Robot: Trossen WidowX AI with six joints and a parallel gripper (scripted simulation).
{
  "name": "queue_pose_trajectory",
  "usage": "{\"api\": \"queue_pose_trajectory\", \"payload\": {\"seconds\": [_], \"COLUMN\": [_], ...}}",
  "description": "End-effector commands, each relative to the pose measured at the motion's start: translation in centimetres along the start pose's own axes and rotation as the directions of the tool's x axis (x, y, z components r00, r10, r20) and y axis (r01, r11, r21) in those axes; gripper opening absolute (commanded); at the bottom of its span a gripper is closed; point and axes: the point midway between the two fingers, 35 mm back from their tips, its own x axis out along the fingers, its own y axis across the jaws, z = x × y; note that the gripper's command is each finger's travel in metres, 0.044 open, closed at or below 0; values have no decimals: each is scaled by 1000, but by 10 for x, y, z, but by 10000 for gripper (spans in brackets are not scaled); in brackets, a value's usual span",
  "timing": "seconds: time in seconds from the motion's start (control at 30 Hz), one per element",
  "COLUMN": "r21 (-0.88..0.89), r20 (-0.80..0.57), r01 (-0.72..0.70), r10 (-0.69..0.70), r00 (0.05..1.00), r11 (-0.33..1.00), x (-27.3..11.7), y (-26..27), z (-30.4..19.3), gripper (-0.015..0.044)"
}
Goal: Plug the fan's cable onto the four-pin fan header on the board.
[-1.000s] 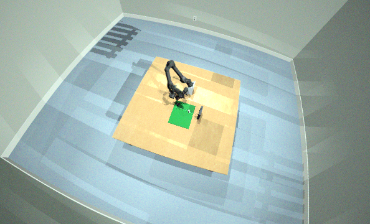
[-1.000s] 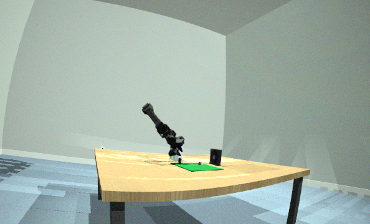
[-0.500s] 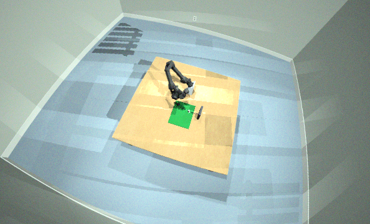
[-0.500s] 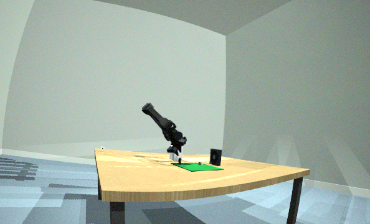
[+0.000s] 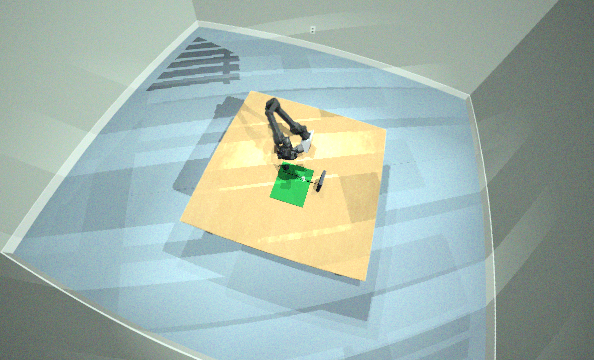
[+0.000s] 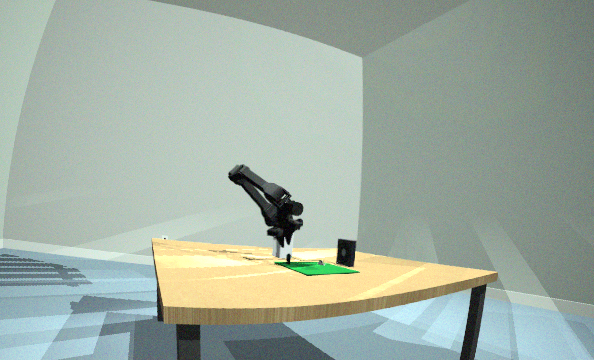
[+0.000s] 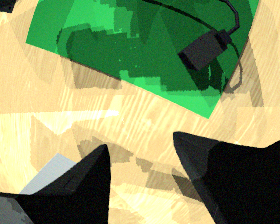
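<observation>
The black plug (image 5: 285, 167) (image 6: 288, 258) (image 7: 203, 50) is at the near corner of the green board (image 5: 289, 197) (image 6: 327, 270) (image 7: 46, 30), clear of the fingers. Its black cable (image 7: 181, 10) runs across the board toward the black fan (image 5: 321, 181) (image 6: 346, 252), which stands upright beside the board. A small whitish header (image 5: 303, 178) (image 6: 321, 262) sits near the board's fan side; it is outside the wrist view and its pins are too small to tell. My gripper (image 5: 287, 156) (image 6: 286, 244) (image 7: 141, 145) is open and empty, above the table just off the board's edge.
The wooden table (image 5: 277, 225) (image 6: 227, 290) carries the arm and the board. A pale grey piece (image 5: 307, 142) (image 6: 282, 248) (image 7: 56, 169) is at the arm's base, close beside the gripper. A thin loop of cable (image 7: 236, 17) curves behind the plug.
</observation>
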Motion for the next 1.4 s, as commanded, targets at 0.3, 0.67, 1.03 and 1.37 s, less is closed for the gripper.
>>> {"api": "queue_pose_trajectory", "payload": {"seconds": [0.3,0.67,1.03,1.37], "r21": [107,276,841,841], "r20": [18,15,24,24], "r01": [238,212,115,115], "r10": [-241,-225,-249,-249], "r00": [970,974,968,968], "r11": [965,938,529,529], "x": [-26,-37,-100,-100], "y": [-14,-14,-12,-12], "z": [16,22,48,48], "gripper": [205,389,440,440]}}
